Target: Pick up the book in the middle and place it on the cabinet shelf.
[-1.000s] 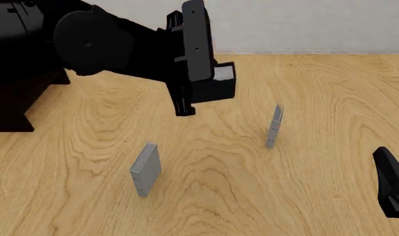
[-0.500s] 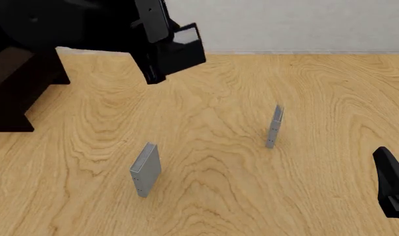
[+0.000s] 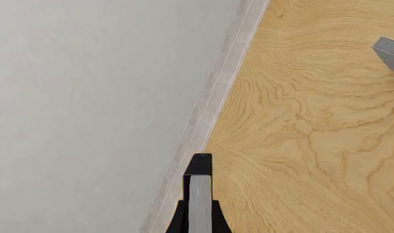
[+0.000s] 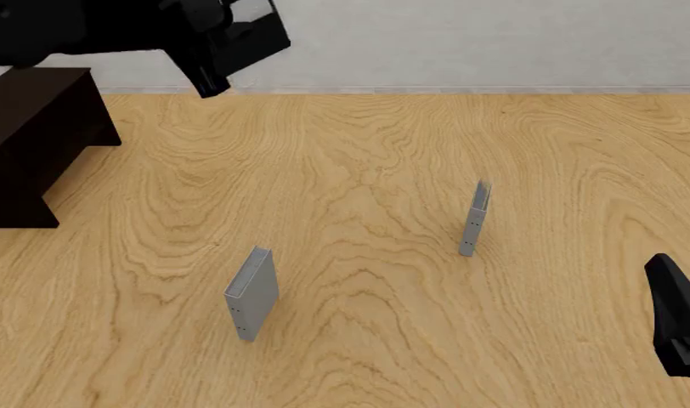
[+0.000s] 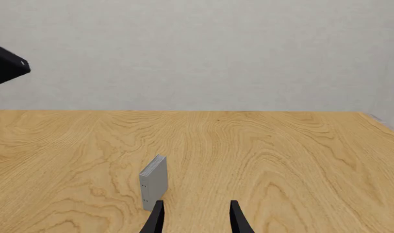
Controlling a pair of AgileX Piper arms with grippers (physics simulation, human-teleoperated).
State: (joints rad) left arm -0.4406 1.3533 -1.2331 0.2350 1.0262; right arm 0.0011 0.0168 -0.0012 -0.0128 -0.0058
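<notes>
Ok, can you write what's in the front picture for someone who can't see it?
The left gripper holds a black book high in the air, beside a dark cabinet. Two grey books, one thicker and one thin, stand upright on the wooden table.

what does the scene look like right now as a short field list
left hand: raised at the far left near the wall, shut on the black book
right hand: open, low at the near right, holding nothing
cabinet: dark brown, far left, nothing seen on its top
light-grey book: upright on the table, near left of centre
thin grey book: upright, right of centre
</notes>
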